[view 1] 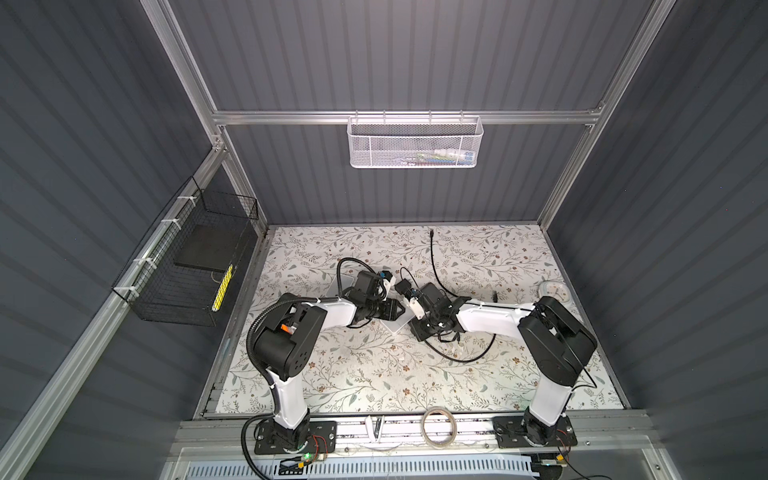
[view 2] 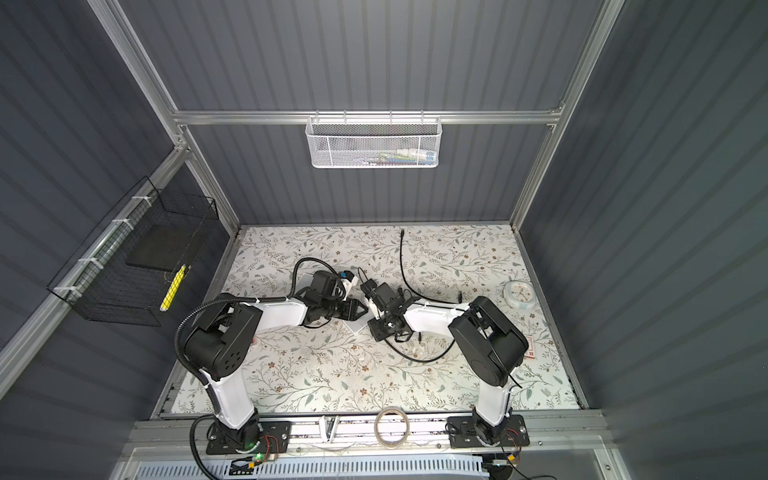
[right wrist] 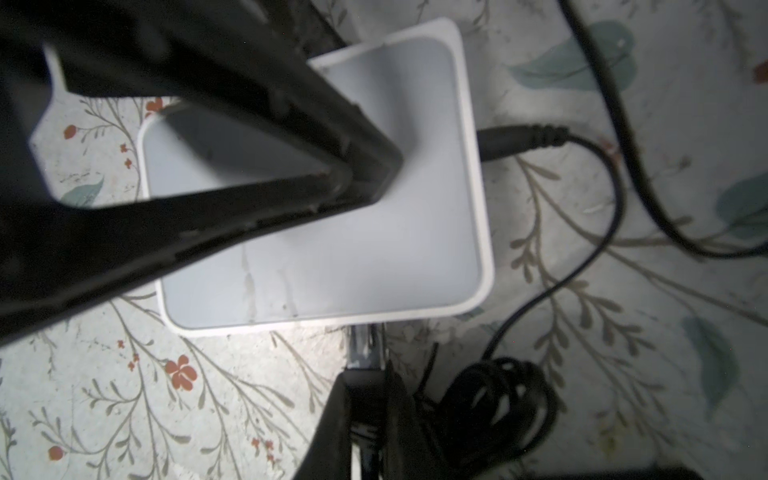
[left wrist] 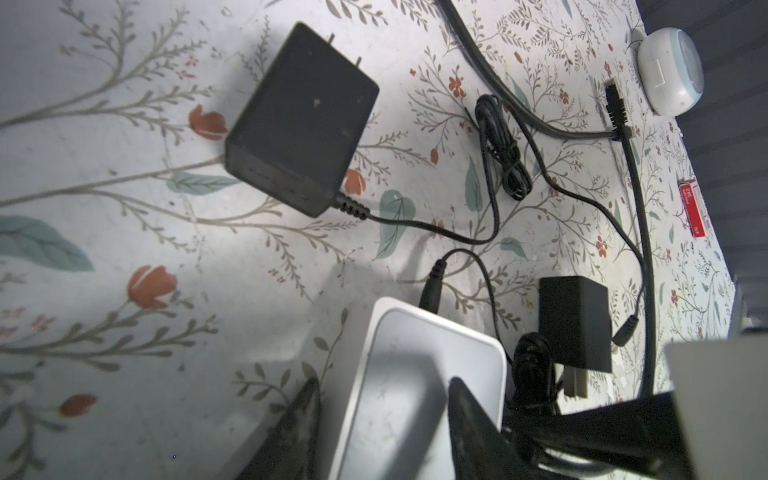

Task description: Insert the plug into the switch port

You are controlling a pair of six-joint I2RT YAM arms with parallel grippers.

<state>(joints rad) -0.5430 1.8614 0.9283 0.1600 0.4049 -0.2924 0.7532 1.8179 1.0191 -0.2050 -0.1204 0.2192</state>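
**Item — plug** (right wrist: 515,139). Clear-tipped network type on a thicker black cable. Its nose meets one side wall of the white switch (right wrist: 374,257), touching it or already inside; how deep it sits cannot be told.

**Location.** Both lie at the middle of the counter (view 1: 374,374). In both top views the arms hide the plug. Judging from the two wrist views together, it sits on the switch's near right side, at about 4 o'clock from the switch's centre. Its long axis runs out along that same line, square to the wall.

**Left end effector** (left wrist: 384,382). Reaches in from 9 o'clock. The fingers stand apart, one over the switch's top face and one off its edge. Whether they pinch the switch or only bracket it cannot be told. This is the farther of the two from the plug, and it is occupied with the switch.

**Right end effector** (right wrist: 365,353). Reaches in from about 4 o'clock with its fingers nearly closed and the plug held between them. The tips are just beside the switch's near wall, and contact is unclear. From here the plug lies straight ahead, at roughly 10 o'clock.

**Assessment.** Likely the final seating — any push should follow the plug's axis, toward 10 o'clock, with the switch braced.

**Accessories.**
- A barrel plug's lead loops to a coiled bundle (right wrist: 498,395).
- A small adapter (left wrist: 575,324) is beside that bundle.
- A large adapter (left wrist: 299,120) lies apart, toward 11 o'clock.
- A second barrel plug (left wrist: 625,332) lies loose near the small adapter.
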